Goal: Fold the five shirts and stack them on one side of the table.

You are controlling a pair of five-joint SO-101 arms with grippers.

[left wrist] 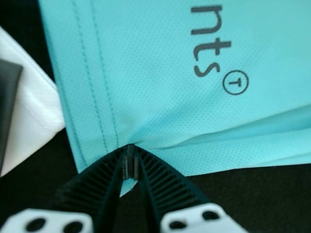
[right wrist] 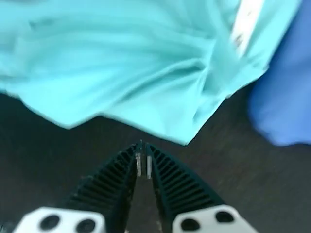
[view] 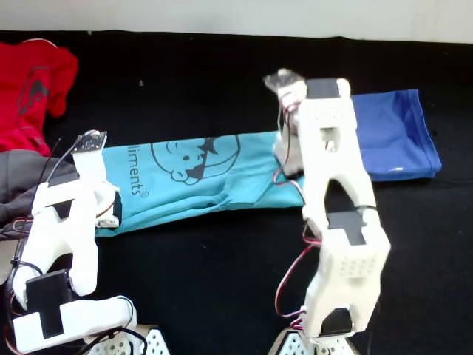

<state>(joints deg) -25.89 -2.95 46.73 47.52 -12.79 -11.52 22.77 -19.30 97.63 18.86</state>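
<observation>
Teal shirt (view: 192, 177) noted lying across the black table (view: 222, 288), folded into a long strip, one end just beside the blue shirt (view: 395, 140). Left claw (left wrist: 130, 165) is closed, with only the hem edge pinched at its tips; puckers are seen radiating from the pinch. Right claw (right wrist: 143, 162) is closed on nothing, tips over bare table just short of the strip's other end.

Risks judged:
- The thin hem bite may be lost under a lift or pull, and the corner dropped.
- If the left end alone is moved, the strip may be dragged askew and the fold opened.
- Blue shirt could be snagged during the right claw's grab.
</observation>
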